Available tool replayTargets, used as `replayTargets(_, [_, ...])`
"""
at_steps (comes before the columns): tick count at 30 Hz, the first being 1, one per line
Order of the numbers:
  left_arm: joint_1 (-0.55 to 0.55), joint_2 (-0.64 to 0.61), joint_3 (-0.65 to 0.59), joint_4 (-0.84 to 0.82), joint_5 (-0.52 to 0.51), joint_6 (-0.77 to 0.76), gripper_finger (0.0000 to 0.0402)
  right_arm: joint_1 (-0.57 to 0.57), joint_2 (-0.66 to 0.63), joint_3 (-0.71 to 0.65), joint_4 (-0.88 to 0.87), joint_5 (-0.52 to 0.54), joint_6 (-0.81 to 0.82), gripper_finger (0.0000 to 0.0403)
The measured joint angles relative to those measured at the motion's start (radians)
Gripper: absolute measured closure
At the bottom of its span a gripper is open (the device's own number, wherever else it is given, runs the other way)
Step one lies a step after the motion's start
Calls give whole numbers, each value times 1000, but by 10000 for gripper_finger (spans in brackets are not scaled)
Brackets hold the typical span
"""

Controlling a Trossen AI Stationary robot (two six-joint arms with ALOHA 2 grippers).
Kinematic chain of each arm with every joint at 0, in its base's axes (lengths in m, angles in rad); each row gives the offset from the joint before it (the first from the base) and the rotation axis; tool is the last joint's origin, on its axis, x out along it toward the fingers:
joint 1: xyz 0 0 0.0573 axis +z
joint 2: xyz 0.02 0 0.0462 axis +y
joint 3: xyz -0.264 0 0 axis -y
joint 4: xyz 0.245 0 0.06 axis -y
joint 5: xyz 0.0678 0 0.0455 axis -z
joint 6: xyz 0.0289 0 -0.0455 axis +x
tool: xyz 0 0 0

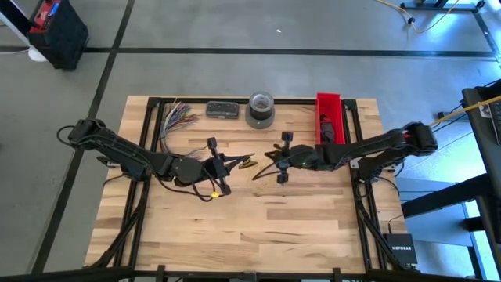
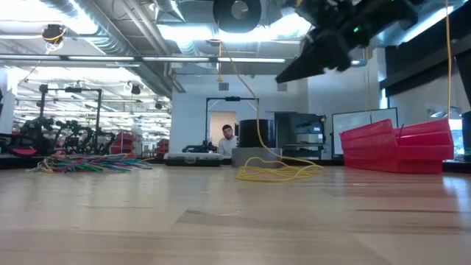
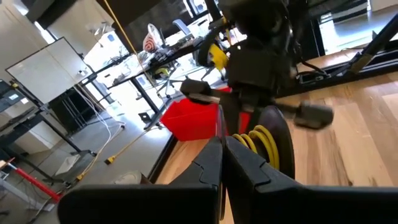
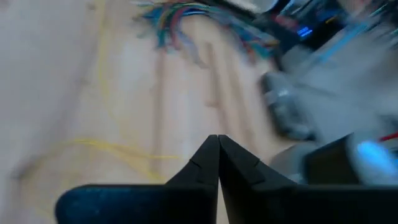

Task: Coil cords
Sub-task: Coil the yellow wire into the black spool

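Observation:
A thin yellow cord lies in a loose pile [image 2: 276,173] on the table's middle, and one strand [image 2: 246,85] rises from it out of the low view's top. My left gripper [image 1: 237,163] hovers above the table's middle, shut, pointing toward the right edge, with yellow loops [image 3: 262,140] just past its fingertips. My right gripper [image 1: 262,170] faces it from the right, tilted slightly down and shut; no cord shows between its fingers [image 4: 217,144]. The left arm's own thin black cable with a yellow bit [image 1: 211,193] loops from the arm above the wood. My left gripper is shut with its fingertips [image 3: 211,158] against the yellow cord's coiled loops [image 3: 258,138]; the fingers themselves hide which strand they pinch. They come in about level from the table's left. The loops hang clear of the table, and a strand runs slack down to the pile [image 2: 265,171].
At the far edge lie a fan of multicoloured wires [image 1: 176,117], a dark flat box [image 1: 223,110], a grey tape roll [image 1: 261,110] and a red bin [image 1: 329,117]. Bare wood [image 1: 258,227] fills the near half. A person [image 2: 228,136] sits in the room beyond.

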Motion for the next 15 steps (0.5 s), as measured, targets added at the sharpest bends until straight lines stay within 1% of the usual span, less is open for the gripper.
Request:
replayTargets(3, [0,0,0,2,-1,-1,400,0,-12,0,-52,-80,116,379])
replayTargets(6, [2,0,0,3,-1,-6,400,1,25,0,-56,-112,140,362])
replayTargets(9, [2,0,0,4,-2,-8,400,0,94,0,-34,-113,137,330])
replayTargets(13, [2,0,0,4,-2,-8,400,0,190,0,58,-115,45,277])
replayTargets(15, [2,-1,0,4,-1,-2,400,0,227,-1,123,-128,9,257])
